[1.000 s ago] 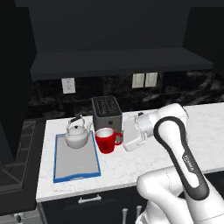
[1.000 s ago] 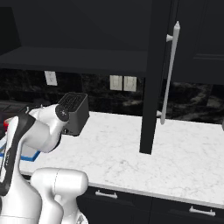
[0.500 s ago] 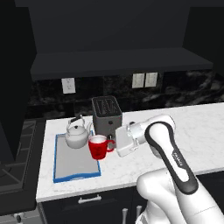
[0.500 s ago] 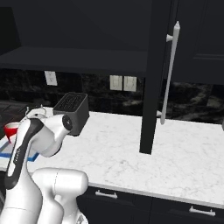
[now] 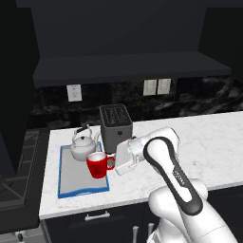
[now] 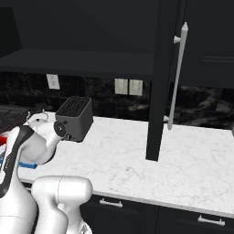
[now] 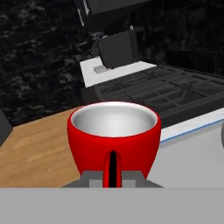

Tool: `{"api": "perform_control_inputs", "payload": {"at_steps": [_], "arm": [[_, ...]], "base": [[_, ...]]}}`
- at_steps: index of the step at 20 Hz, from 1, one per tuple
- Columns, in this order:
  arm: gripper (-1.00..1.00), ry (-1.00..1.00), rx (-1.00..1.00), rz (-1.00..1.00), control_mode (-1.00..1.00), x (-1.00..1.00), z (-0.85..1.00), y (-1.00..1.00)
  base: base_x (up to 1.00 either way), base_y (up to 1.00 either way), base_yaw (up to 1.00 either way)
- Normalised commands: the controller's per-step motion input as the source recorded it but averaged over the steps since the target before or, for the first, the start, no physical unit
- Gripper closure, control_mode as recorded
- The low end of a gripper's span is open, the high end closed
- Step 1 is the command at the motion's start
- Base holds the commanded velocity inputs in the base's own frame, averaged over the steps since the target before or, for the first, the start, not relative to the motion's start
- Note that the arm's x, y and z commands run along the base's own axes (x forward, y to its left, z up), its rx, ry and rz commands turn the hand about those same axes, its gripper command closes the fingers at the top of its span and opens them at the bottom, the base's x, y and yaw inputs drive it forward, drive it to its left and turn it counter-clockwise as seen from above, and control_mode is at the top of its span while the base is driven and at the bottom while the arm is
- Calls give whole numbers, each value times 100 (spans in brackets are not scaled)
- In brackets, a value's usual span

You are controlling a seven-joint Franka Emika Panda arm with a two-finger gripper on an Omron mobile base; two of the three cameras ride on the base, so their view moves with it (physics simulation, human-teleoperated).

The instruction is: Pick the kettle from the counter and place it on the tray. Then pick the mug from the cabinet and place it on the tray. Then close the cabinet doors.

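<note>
The red mug (image 5: 98, 164) was seen held by its handle, the gripper (image 5: 114, 163) clamped shut on it from the side. In the hand view the mug (image 7: 113, 135) sat directly ahead of the fingers, upright, its mouth up and white interior showing, the handle pointing straight back into the hand.

The tray (image 5: 66, 182) was noted beneath and beyond the mug, away from the wrist. From the left base view the mug appeared over the tray's near right part, close to the blue rim. Whether its base touched the grey surface could not be told.

The kettle (image 5: 84, 146) was recorded standing on the tray's far part, just beyond the mug and to the side of the reach line, near but apart from it. The toaster (image 5: 116, 127) stood on the counter (image 5: 209, 147) behind the hand.

Judged: 1 item placed, the 2nd at the point of set-down. The coming move was judged to turn on straight descent, the tray lying directly under the mug, with the kettle close by.

An open cabinet door (image 6: 157, 77) was seen, unclosed.
</note>
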Motion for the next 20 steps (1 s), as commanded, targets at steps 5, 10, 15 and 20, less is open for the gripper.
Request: {"api": "perform_control_inputs", "payload": {"at_steps": [5,10,15,20], "arm": [[100,-3,0,-4,-100,0,-46,13],[100,-11,0,-6,-100,-1,-41,1],[100,-7,0,-9,-100,5,-39,-1],[100,-1,0,-8,-100,15,-42,-1]], "base": [[0,0,0],[0,0,0],[0,0,0],[0,0,0]]}}
